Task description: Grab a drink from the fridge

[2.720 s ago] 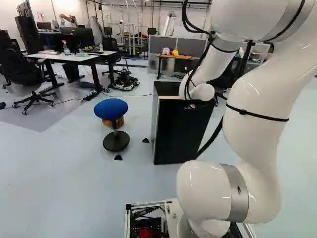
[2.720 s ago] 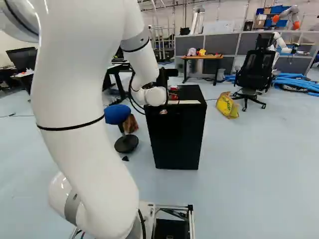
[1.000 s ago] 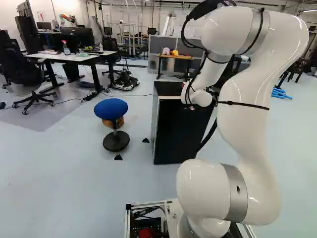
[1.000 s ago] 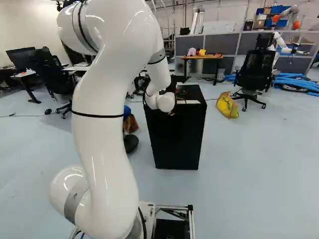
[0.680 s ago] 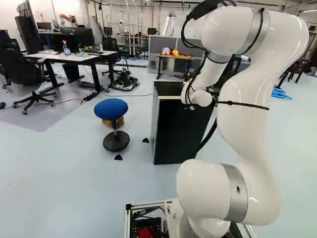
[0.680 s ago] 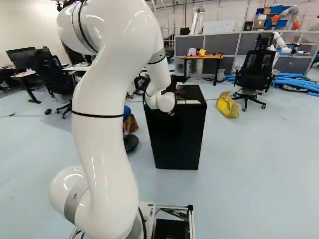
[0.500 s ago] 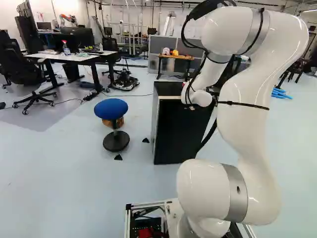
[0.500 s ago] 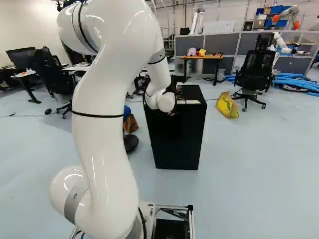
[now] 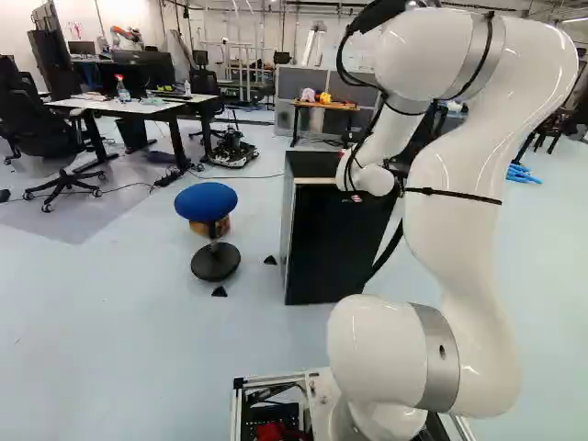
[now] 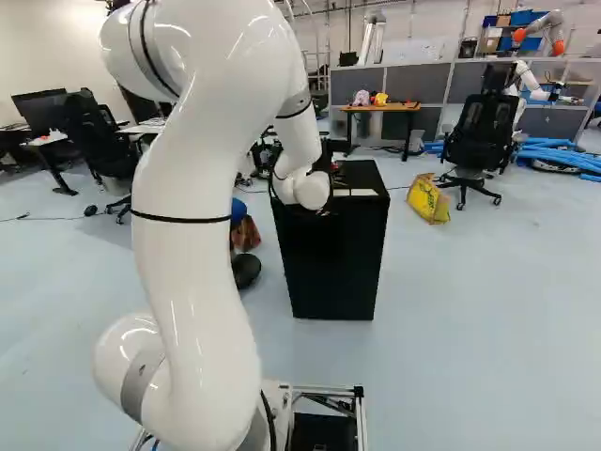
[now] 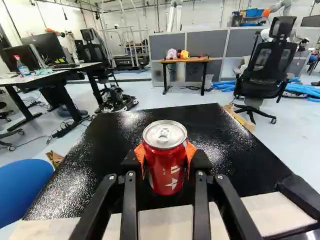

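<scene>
Shows the fridge (image 9: 335, 248) right of centre in the left base view, partly behind the arm (image 9: 469, 248), with the stool (image 9: 206, 200) to its left, the desk (image 9: 129, 106) at upper left and the table (image 9: 335, 106) farther behind. Has the bag (image 10: 429, 201) before the office chair (image 10: 481, 132) at the right base view's upper right. Holds the can (image 11: 165, 172) between the gripper's (image 10: 334, 153) fingers, over the fridge top.
</scene>
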You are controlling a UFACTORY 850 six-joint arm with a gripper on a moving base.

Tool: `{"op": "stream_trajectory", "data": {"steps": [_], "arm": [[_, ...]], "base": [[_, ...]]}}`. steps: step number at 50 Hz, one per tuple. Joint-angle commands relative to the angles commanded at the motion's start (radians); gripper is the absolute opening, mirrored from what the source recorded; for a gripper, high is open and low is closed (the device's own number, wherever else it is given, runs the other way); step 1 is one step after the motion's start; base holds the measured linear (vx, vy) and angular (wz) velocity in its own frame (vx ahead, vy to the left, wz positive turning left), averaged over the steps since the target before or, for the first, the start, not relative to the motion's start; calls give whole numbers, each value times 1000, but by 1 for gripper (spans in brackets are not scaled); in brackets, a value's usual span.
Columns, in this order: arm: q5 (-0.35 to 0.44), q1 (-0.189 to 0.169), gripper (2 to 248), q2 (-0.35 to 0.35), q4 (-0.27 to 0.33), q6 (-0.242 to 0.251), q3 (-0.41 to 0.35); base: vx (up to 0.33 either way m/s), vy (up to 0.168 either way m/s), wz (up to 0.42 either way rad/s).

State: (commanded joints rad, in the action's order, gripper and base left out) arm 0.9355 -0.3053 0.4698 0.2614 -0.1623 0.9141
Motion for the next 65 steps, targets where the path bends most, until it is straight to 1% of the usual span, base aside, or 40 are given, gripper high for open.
{"op": "stream_trajectory", "data": {"steps": [17,36,51,65], "arm": [[0,0,99,-34,0,0,-1],[-1,4,99,-43,-3,2,-12],[-4,17,99,-74,-15,9,-48],[-8,38,99,-123,-32,20,-104]], "base": [[0,0,0],[0,0,0],[0,0,0],[0,0,0]]}}
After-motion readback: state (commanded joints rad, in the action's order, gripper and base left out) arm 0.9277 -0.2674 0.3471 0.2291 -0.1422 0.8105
